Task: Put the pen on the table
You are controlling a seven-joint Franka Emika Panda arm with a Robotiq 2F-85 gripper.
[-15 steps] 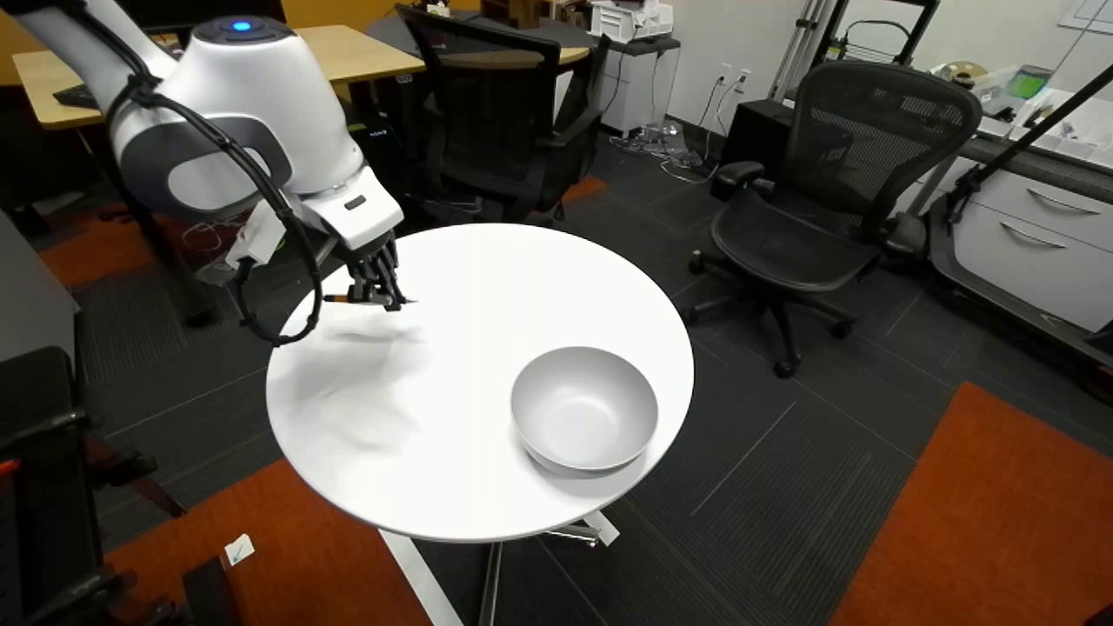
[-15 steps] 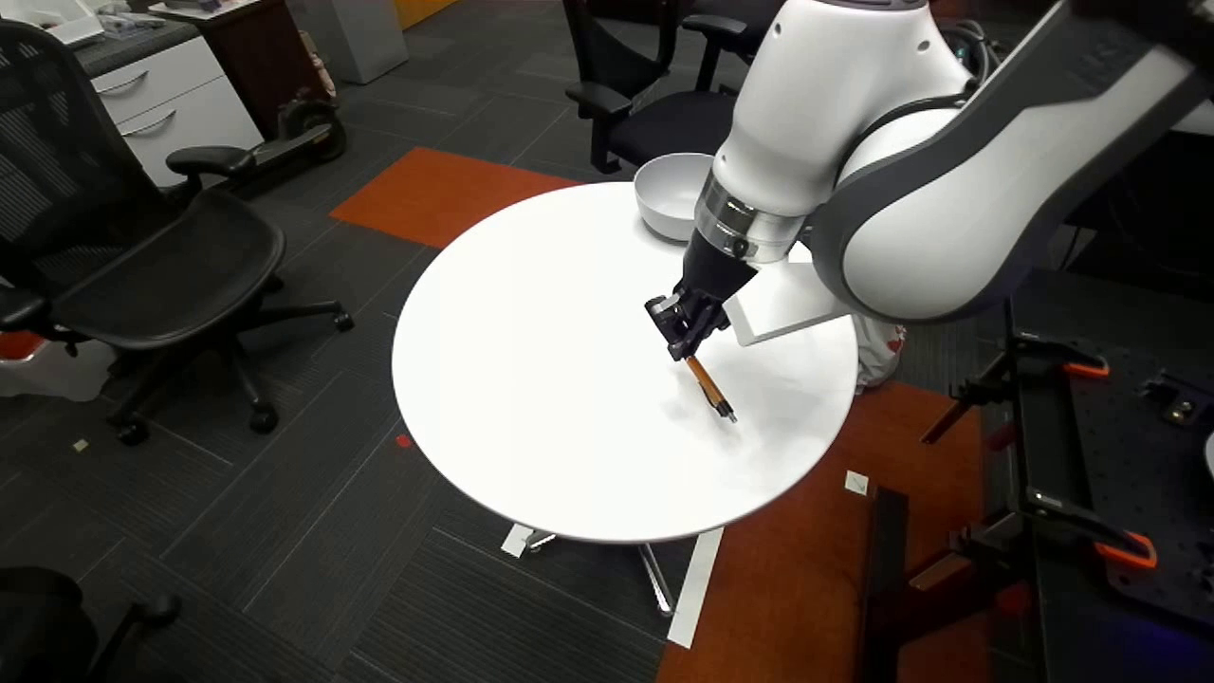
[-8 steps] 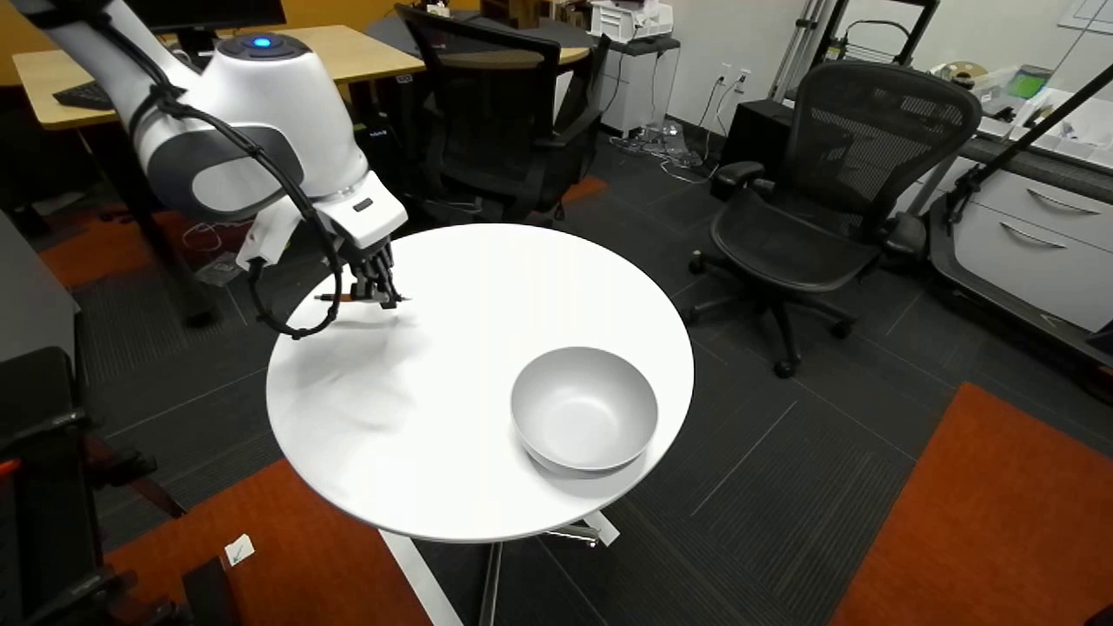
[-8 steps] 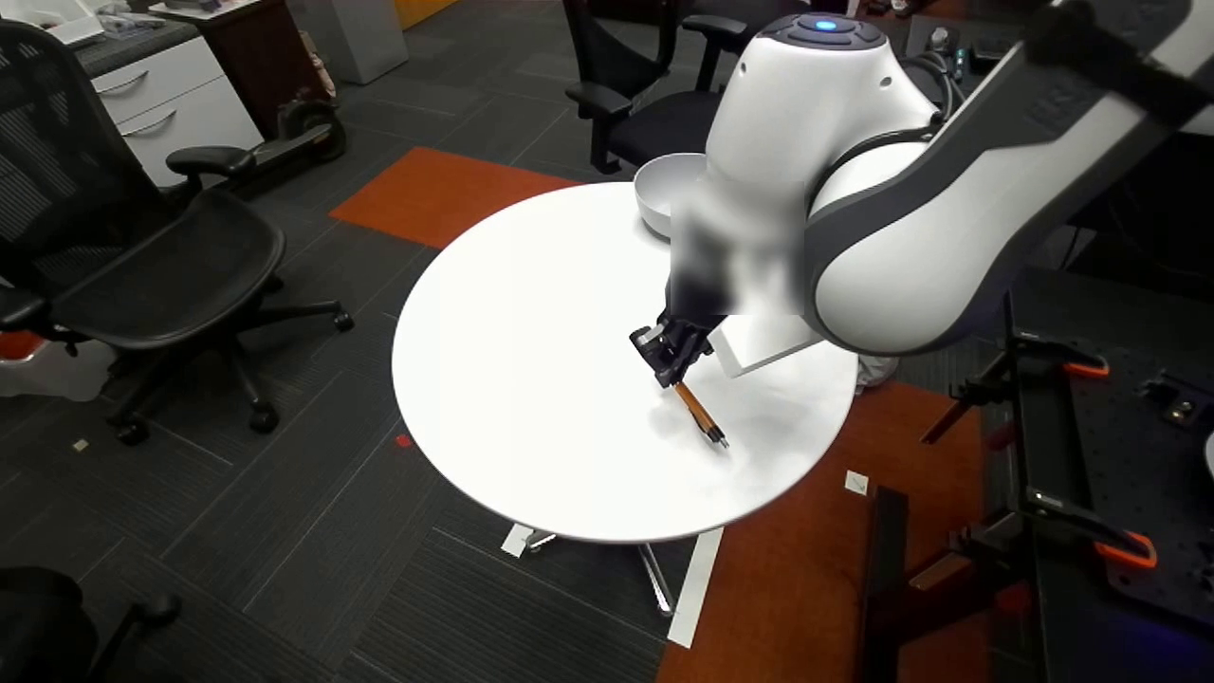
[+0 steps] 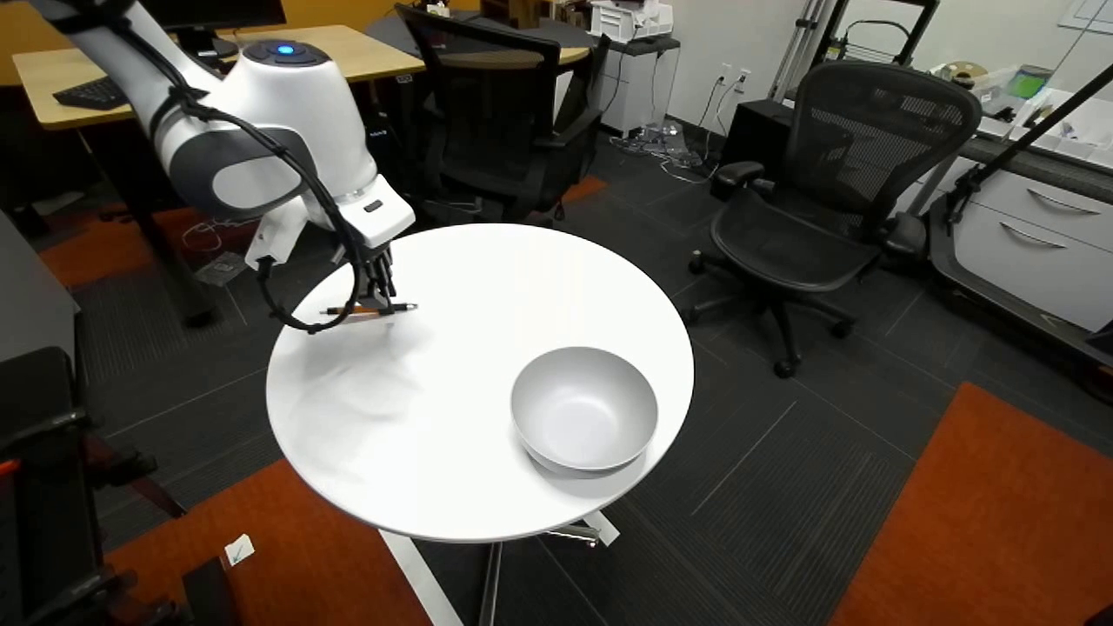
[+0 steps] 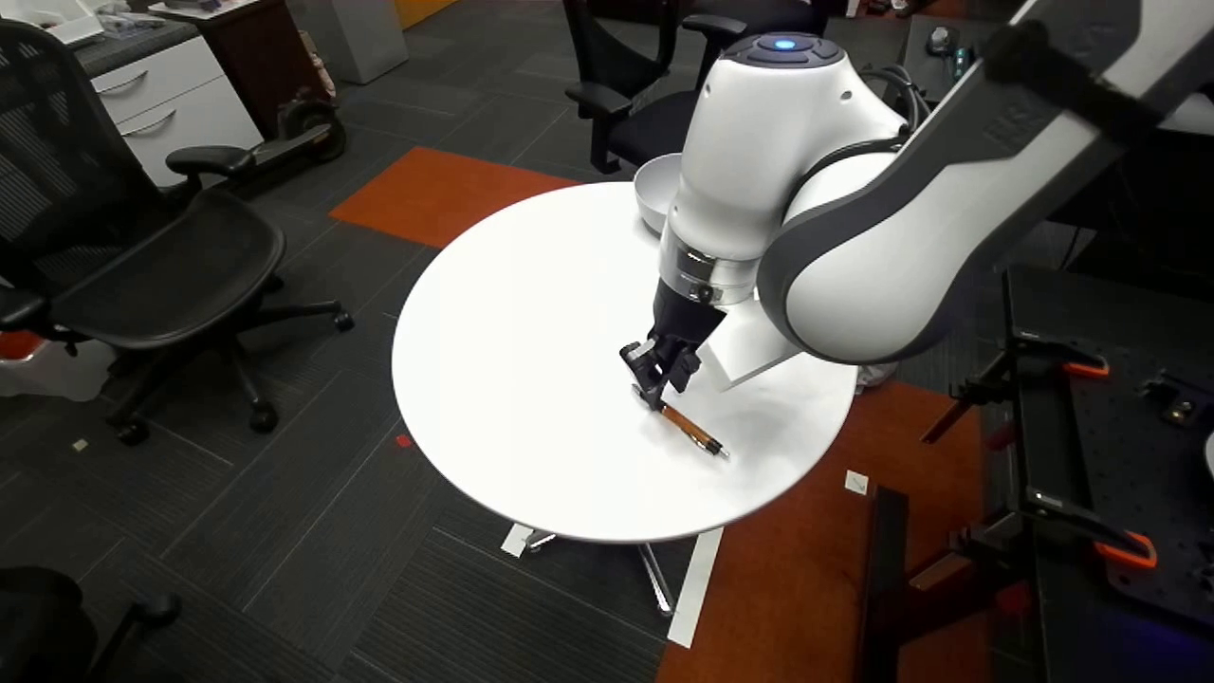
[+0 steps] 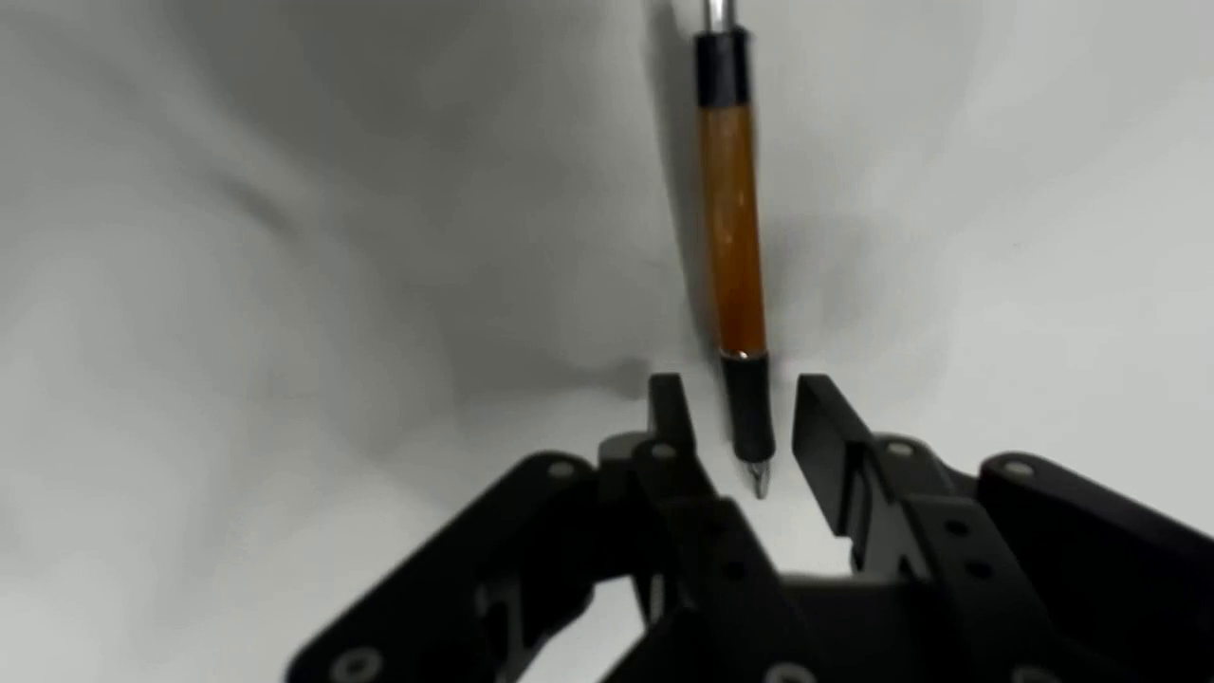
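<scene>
the pen (image 7: 732, 228) appears to lie on the white surface (image 6: 531, 313), off centre and well apart from the bowl (image 5: 584, 409), so the task looks all but done; the risk now sits in the exit. the tool (image 7: 738, 403) has its fingers (image 7: 823, 446) partly spread around the pen's dark writing end, a gap showing on both sides, and seems to hold nothing. that gap is narrower at the finger on the right of the wrist view, so a sideways or twisting retreat could knock the pen and set it rolling, perhaps off the edge. closing too soon would pinch it and carry it up. pressing lower could drive the fingertips into the surface. the cable (image 5: 354, 271) loops low near the pen and might sweep it, though its clearance is hard to judge. a straight lift, fingers spread, seems safest.
</scene>
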